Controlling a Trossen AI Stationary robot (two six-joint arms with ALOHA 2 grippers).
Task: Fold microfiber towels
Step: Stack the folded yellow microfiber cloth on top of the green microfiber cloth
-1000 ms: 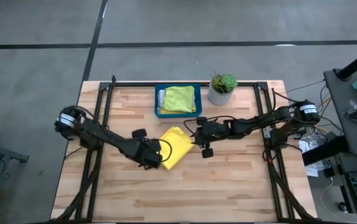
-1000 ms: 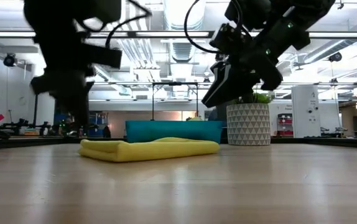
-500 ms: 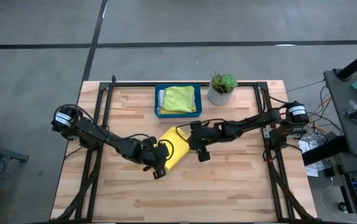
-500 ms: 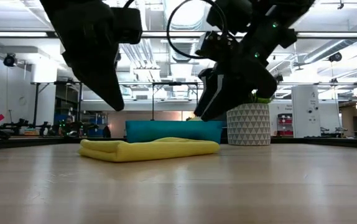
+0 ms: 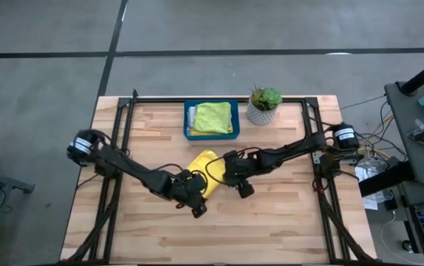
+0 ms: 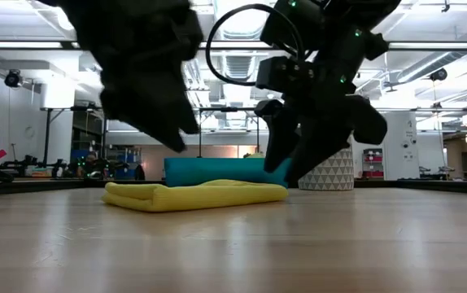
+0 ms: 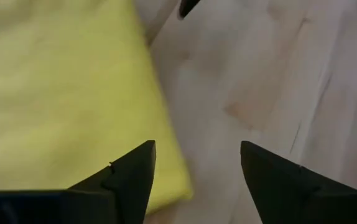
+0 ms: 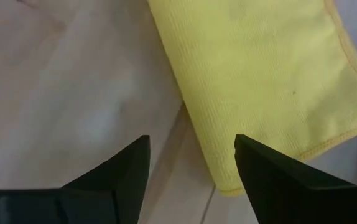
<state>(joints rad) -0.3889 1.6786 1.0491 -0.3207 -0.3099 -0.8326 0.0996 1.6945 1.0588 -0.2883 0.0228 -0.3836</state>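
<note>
My left hand (image 5: 195,198) hovers at lower centre of the high view, fingers spread and empty, over the near edge of the folded yellow towel (image 5: 203,171). My right hand (image 5: 234,176) is just to the right of that towel, fingers also apart, holding nothing. The towel lies flat on the bench (image 5: 271,222), between my two hands. Farther back, at upper centre, the teal tray (image 5: 188,122) holds a lime green towel (image 5: 213,117), with a potted plant (image 5: 263,105) just beside it. The low view shows the yellow towel's stacked layers (image 6: 197,195), which the overhead view hides; my wrist views show only its edge against bare wood.
</note>
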